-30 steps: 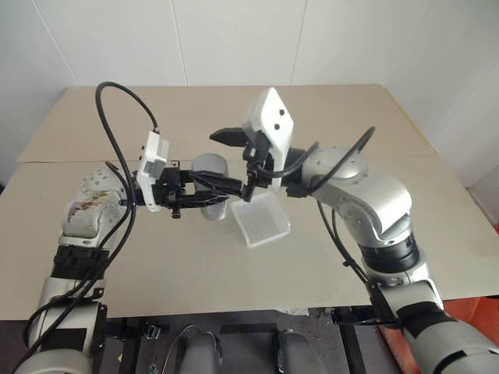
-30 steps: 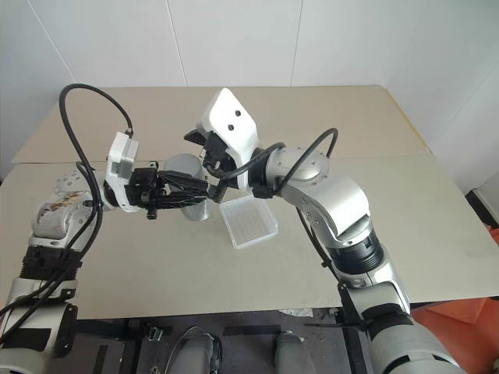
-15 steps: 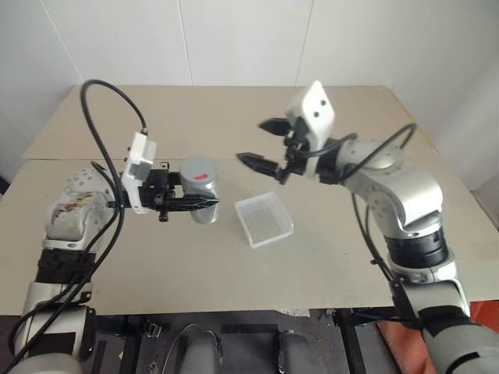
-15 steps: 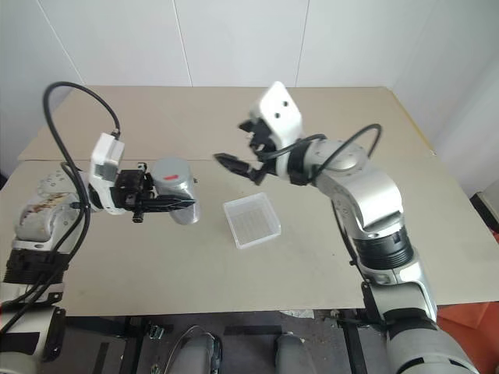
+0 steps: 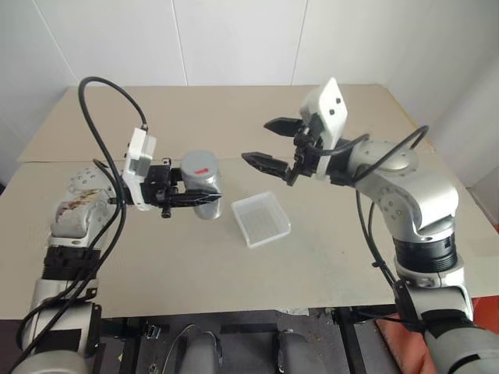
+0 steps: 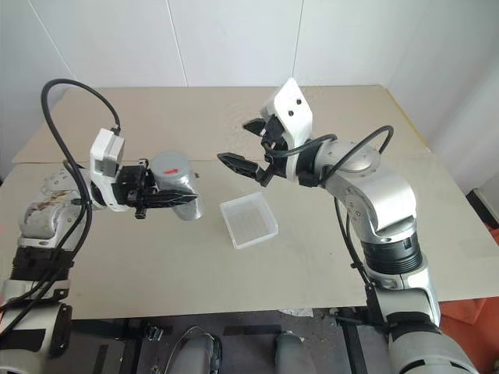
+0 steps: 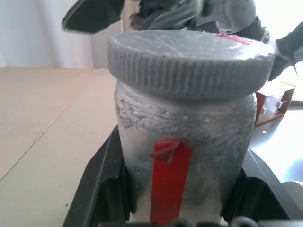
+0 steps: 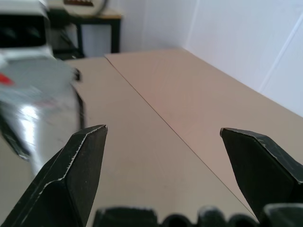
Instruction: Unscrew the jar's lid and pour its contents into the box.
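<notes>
Silver-grey arms with dark joint bands, looping black cables, white camera blocks on both wrists (image 5: 334, 109), and pointed black fingers (image 5: 265, 161) on each gripper.

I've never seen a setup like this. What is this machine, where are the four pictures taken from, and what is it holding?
It is a two-armed robot at a table. Two pictures come from cameras in its head, looking down over its arms; the other two come from a camera on each wrist. The left gripper is shut on a silvery jar with its lid on, held upright above the table. The right gripper is open and empty, a little way from the jar. A clear plastic box lies on the table between them.
</notes>
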Controlling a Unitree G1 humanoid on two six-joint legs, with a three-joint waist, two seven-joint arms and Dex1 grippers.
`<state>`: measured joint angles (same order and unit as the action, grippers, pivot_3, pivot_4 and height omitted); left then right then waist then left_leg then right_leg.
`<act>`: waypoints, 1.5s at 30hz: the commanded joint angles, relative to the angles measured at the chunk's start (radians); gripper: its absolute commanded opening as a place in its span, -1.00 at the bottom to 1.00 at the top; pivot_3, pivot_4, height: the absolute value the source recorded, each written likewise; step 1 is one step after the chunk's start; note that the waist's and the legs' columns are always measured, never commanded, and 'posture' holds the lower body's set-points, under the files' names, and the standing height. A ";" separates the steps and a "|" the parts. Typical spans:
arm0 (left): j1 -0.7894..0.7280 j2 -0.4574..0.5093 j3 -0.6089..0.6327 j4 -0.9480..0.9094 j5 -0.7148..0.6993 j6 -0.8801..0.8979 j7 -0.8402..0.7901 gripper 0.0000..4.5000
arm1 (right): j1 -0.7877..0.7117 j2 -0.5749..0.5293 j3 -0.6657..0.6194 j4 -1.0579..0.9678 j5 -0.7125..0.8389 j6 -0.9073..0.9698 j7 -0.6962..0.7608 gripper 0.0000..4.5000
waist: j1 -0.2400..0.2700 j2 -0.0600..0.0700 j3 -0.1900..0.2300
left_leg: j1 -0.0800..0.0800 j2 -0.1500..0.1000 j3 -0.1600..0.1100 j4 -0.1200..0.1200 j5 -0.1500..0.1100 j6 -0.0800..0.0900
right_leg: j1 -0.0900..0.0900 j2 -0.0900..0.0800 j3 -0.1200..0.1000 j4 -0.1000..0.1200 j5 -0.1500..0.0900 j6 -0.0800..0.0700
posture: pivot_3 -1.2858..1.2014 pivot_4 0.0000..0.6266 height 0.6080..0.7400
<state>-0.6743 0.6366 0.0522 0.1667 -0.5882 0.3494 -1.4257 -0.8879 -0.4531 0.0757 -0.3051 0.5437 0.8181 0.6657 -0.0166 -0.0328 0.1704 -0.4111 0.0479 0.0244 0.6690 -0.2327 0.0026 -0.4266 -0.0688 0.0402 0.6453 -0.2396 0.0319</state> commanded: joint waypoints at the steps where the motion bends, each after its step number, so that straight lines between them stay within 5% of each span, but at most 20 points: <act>1: -0.048 -0.024 -0.007 0.017 0.006 -0.023 -0.006 -0.14 | -0.034 0.025 -0.006 -0.044 0.050 -0.014 0.036 0.98 | 0.000 0.000 0.000 | 0.000 0.000 0.000 0.000 0.000 0.000 | 0.000 0.000 0.000 0.000 0.000 0.000 | 0.03 -0.52 1.00; 13: -0.089 -0.065 -0.027 0.065 0.035 -0.059 -0.035 -0.14 | -0.106 0.152 0.109 0.083 -0.014 -0.080 0.079 0.98 | -0.001 0.000 0.000 | 0.000 0.000 0.000 0.000 0.000 0.000 | 0.000 0.000 0.000 0.002 0.000 0.000 | 0.03 -0.52 1.00; 26: -0.060 -0.035 -0.009 0.021 0.025 -0.047 -0.027 -0.14 | -0.108 0.169 0.122 0.189 -0.100 -0.132 0.098 0.98 | -0.002 0.000 0.000 | 0.000 0.000 0.000 0.000 0.000 0.000 | 0.000 0.000 0.000 0.002 0.000 0.000 | 0.03 -0.52 1.00; 45: 0.022 0.049 0.042 -0.079 -0.015 -0.002 -0.027 -0.14 | -0.015 -0.040 -0.009 0.215 -0.090 -0.179 0.193 0.98 | -0.004 0.000 0.000 | 0.000 0.000 0.000 0.000 0.000 0.000 | 0.000 0.000 0.000 0.000 0.000 0.000 | 0.03 -0.52 1.00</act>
<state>-0.6541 0.6724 0.0622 0.1243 -0.5827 0.3483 -1.4548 -0.8993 -0.4852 0.1001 -0.0678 0.4513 0.6651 0.8512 -0.0203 -0.0328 0.1705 -0.4112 0.0482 0.0244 0.6689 -0.2327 0.0026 -0.4267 -0.0684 0.0403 0.6454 -0.2396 0.0319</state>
